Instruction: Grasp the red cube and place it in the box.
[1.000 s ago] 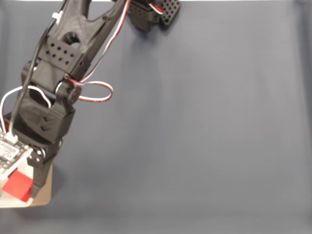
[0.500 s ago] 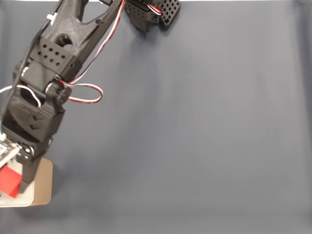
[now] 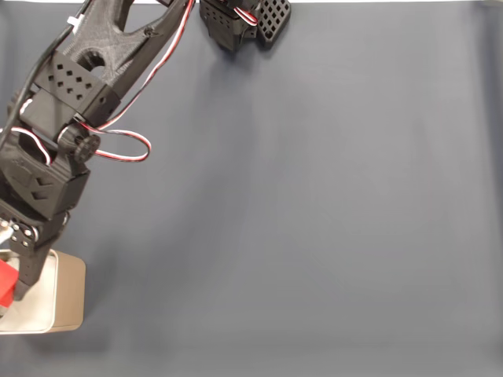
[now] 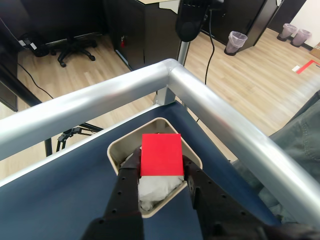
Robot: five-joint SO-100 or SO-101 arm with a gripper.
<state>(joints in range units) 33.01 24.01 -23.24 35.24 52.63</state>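
Gripper (image 4: 161,167) position, wrist view: black fingers closed on either side of the red cube (image 4: 161,154), which is held between them, directly above the box (image 4: 118,149). White crumpled lining is visible inside the box below the cube. The box sits on the dark blue table surface (image 4: 60,195), near the corner formed by two metal rails (image 4: 170,70). Beyond the rails: wooden floor, an office chair base at upper left, two bins at upper right.

Fixed view, left to right: at the far left edge, the red cube (image 3: 4,283) shows partly, cut off by the frame, with the gripper (image 3: 9,279) clamped on it over the box (image 3: 69,290). The box rests at the lower-left corner of the dark blue cloth (image 3: 314,220). The black arm (image 3: 71,94) runs from the top centre-left down to that corner, with red-and-white wires looped beside it. The cloth to the right is bare.
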